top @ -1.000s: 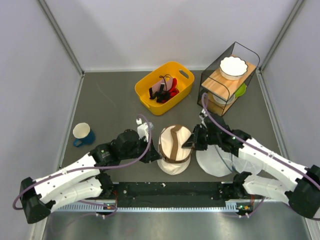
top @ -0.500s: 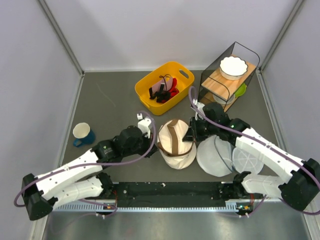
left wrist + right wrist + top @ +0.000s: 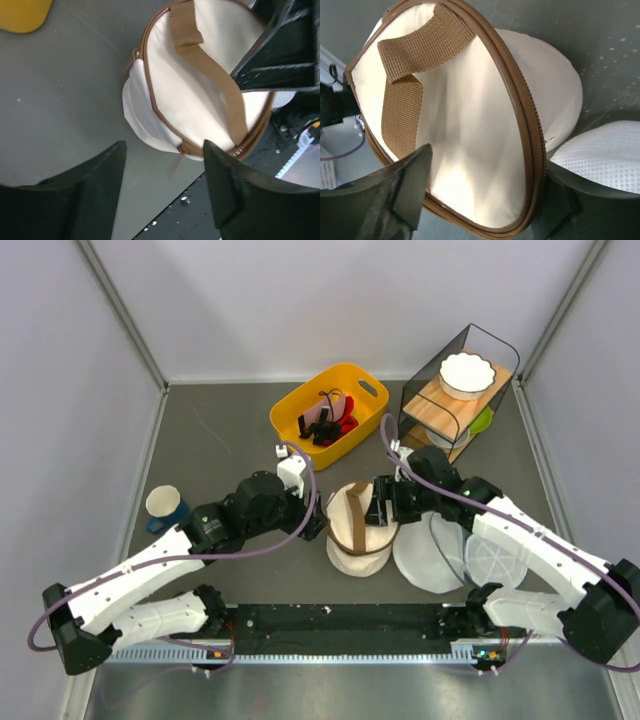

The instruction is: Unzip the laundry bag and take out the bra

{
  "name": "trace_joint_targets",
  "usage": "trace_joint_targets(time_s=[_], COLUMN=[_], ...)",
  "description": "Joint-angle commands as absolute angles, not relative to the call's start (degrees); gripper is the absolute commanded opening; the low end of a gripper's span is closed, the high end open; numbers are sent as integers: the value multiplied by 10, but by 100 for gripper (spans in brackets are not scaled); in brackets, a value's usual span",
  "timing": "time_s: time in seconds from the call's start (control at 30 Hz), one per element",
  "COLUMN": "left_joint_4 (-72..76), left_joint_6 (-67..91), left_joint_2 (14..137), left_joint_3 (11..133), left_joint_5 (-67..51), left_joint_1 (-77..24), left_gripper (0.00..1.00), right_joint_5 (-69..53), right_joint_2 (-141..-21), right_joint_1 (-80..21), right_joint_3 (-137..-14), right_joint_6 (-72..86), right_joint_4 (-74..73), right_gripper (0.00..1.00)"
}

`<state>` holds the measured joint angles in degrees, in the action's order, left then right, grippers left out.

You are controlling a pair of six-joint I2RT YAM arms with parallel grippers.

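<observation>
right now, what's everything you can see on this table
laundry bag: one, cream with brown strap, centre, between the arms
mesh pouches: two, white, right of the bag, partly under the right arm
tub: one, yellow, back centre
small items: count unclear, black and red, in the tub
wire rack: one, black with wooden shelf, back right
bowl: one, white, on top of the rack
green item: one, lower in the rack
cup: one, blue and white, left
left arm: white and black, jaws open beside the bag
right arm: white and black, jaws open at the bag
</observation>
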<state>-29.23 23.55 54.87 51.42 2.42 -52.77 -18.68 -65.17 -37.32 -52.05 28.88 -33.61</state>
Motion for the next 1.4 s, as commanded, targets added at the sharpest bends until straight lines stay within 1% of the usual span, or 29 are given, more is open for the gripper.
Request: trace_joint_targets(time_s=[0.0,0.07,0.17,0.2,0.27,0.3,0.37,0.43,0.5,0.57,0.6,0.7,0.77,0.8,0.87,0.9,0.93,0.97,1.0,1.07,1.1,1.2,1.37], left_joint_4=[-308,-325,-323,-317,-309,-306,-298,-293,-287,-287,-287,-287,-287,-287,-287,-287,-287,-286,-290,-321,-330,-352,-370], left_joint_6=[230,234,246,250,261,262,265,267,267,267,266,266,265,265,265,265,264,260,253,243,237,208,185], left_joint_2=[532,537,541,541,545,548,552,556,560,565,565,565,565,566,569,570,571,574,577,602,622,655,709], left_joint_3=[568,582,585,584,581,582,581,580,580,584,584,584,584,585,586,587,590,591,602,633,672,728,761], left_joint_5=[34,27,10,3,-22,-27,-36,-44,-50,-54,-55,-55,-55,-54,-59,-58,-59,-61,-73,-75,-55,-9,-5], left_joint_1=[-526,-526,-526,-526,-526,-526,-527,-527,-528,-530,-532,-533,-535,-535,-538,-540,-540,-542,-543,-554,-564,-611,-645], left_gripper=[72,74,76,76,76,76,76,76,76,76,76,76,76,76,76,76,76,76,76,76,76,79,79], right_joint_5=[-104,-62,-26,-16,13,18,15,4,3,2,2,14,14,7,4,3,3,3,4,3,-12,-46,-80], right_joint_2=[-602,-569,-535,-526,-504,-498,-495,-497,-499,-500,-501,-497,-501,-503,-507,-508,-507,-505,-504,-501,-503,-526,-546], right_joint_1=[-370,-371,-370,-370,-370,-371,-371,-371,-371,-371,-371,-370,-371,-370,-371,-371,-371,-370,-370,-371,-371,-370,-371], right_joint_3=[-527,-526,-525,-525,-525,-525,-525,-520,-512,-509,-507,-498,-494,-493,-493,-495,-497,-501,-504,-520,-528,-559,-598], right_joint_6=[335,355,373,378,386,385,388,391,394,394,394,397,398,399,402,402,401,400,400,396,396,394,412], right_joint_4=[-346,-350,-357,-365,-373,-379,-382,-384,-383,-384,-384,-386,-386,-386,-384,-384,-383,-384,-384,-385,-388,-393,-400], right_gripper=[78,81,80,77,75,70,67,60,57,57,59,69,70,62,52,37,31,8,0,0,0,0,0])
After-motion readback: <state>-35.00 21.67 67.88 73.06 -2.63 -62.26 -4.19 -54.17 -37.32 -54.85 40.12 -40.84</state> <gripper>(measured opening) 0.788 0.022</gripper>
